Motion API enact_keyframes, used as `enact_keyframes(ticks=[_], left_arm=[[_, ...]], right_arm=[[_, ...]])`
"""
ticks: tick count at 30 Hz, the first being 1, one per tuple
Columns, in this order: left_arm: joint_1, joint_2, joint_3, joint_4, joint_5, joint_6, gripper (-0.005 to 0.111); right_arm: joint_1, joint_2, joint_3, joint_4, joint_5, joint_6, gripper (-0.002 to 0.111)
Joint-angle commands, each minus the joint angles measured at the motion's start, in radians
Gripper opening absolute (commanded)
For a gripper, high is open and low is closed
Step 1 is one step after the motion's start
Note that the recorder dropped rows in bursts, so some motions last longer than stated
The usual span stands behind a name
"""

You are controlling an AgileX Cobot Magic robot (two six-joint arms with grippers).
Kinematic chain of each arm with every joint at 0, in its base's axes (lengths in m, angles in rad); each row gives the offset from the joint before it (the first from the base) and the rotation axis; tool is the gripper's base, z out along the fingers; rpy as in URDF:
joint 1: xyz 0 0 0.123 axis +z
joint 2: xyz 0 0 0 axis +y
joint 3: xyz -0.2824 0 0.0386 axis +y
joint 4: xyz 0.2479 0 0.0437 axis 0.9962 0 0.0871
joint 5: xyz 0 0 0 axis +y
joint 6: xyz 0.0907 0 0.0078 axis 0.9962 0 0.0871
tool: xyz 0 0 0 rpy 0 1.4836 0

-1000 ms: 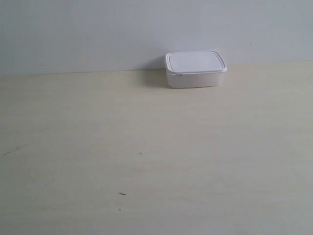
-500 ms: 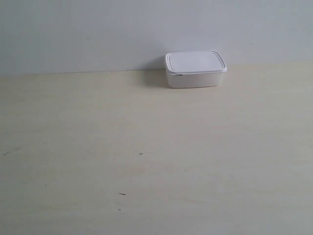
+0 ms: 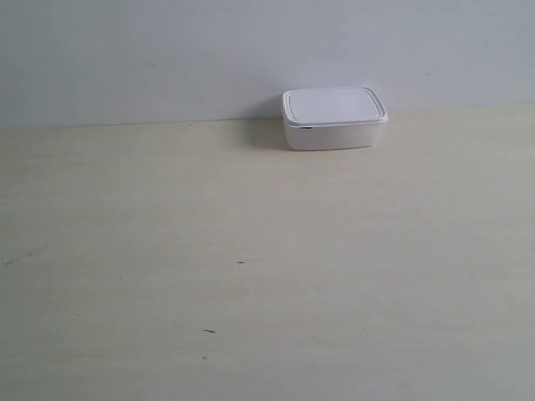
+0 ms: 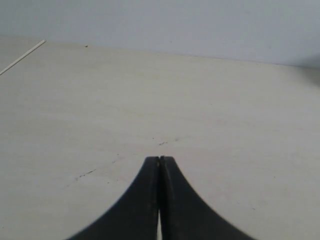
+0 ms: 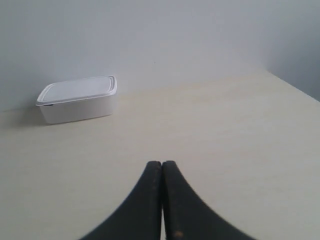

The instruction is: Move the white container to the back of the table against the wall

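Note:
The white container (image 3: pixel 334 119) with its flat rimmed lid stands at the back of the pale cream table (image 3: pixel 267 276), touching or nearly touching the plain grey-white wall (image 3: pixel 167 50). In the right wrist view the white container (image 5: pixel 77 99) sits well ahead of my right gripper (image 5: pixel 161 164), which is shut with nothing between its fingers. My left gripper (image 4: pixel 159 159) is also shut on nothing, over bare tabletop; the container does not show in that view. Neither arm appears in the exterior view.
A few tiny dark specks (image 3: pixel 241 262) mark the tabletop. The left wrist view shows the table's side edge (image 4: pixel 22 56) far off. In the right wrist view the table's far corner meets the wall (image 5: pixel 265 70).

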Motion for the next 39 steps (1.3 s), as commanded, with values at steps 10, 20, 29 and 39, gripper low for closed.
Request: enact_keyframes(ticks=[10, 20, 29, 39], left_arm=[[-0.008, -0.005, 0.000, -0.009, -0.006, 0.005, 0.000], [-0.008, -0.005, 0.000, -0.009, -0.006, 0.005, 0.000], [-0.008, -0.005, 0.000, -0.009, -0.006, 0.005, 0.000], [-0.008, -0.005, 0.000, -0.009, -0.006, 0.005, 0.000]], right_arm=[[-0.004, -0.005, 0.004, -0.014, 0.043, 0.007, 0.000], [-0.004, -0.005, 0.004, -0.014, 0.043, 0.007, 0.000], [-0.004, -0.005, 0.004, -0.014, 0.043, 0.007, 0.000], [-0.004, -0.005, 0.004, -0.014, 0.043, 0.007, 0.000]])
